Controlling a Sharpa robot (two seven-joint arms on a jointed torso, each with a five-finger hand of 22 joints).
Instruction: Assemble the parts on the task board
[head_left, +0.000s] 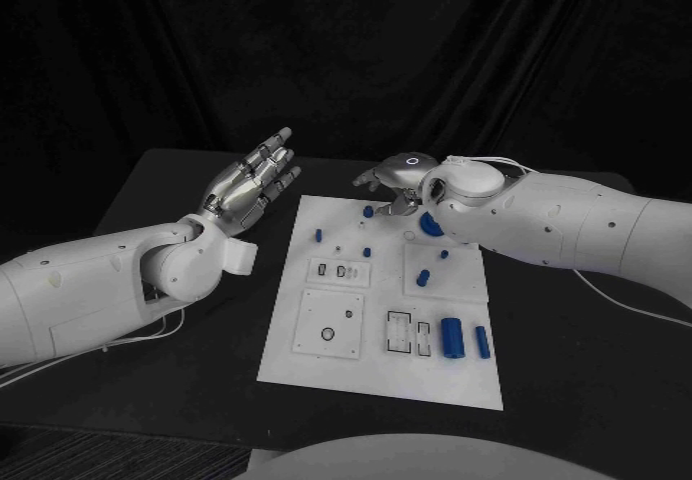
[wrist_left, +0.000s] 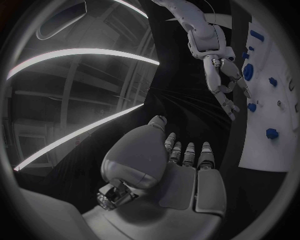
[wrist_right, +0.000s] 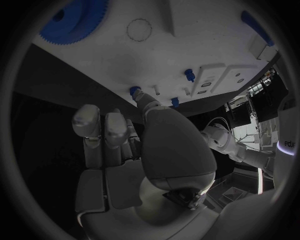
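The task board (head_left: 378, 375), a white plate, lies flat in the middle of the black table (head_left: 577, 380). Its recesses serve as the containers: a square recess with a small ring outline at the near left part of the board, two narrow rectangular slots beside it, and small slots higher up. Whether any recess holds a part cannot be told.

Blue parts on the board: two cylinders (head_left: 454, 337) lying side by side near the board's near right corner, just beside the rectangular slots; a short peg (head_left: 424, 277) at the board's middle right; small pegs (head_left: 319, 235) toward its far left; a blue toothed disc (wrist_right: 74, 20) at the far right.

The left hand (head_left: 254, 182) hovers above the table off the board's far left corner, well apart from it, fingers extended and spread, holding nothing.

The right hand (head_left: 392, 178) is at the board's far edge, fingers (wrist_right: 86, 122) partly curled and slightly apart, one fingertip close to a small blue peg (wrist_right: 134, 90); contact cannot be confirmed. It holds nothing.
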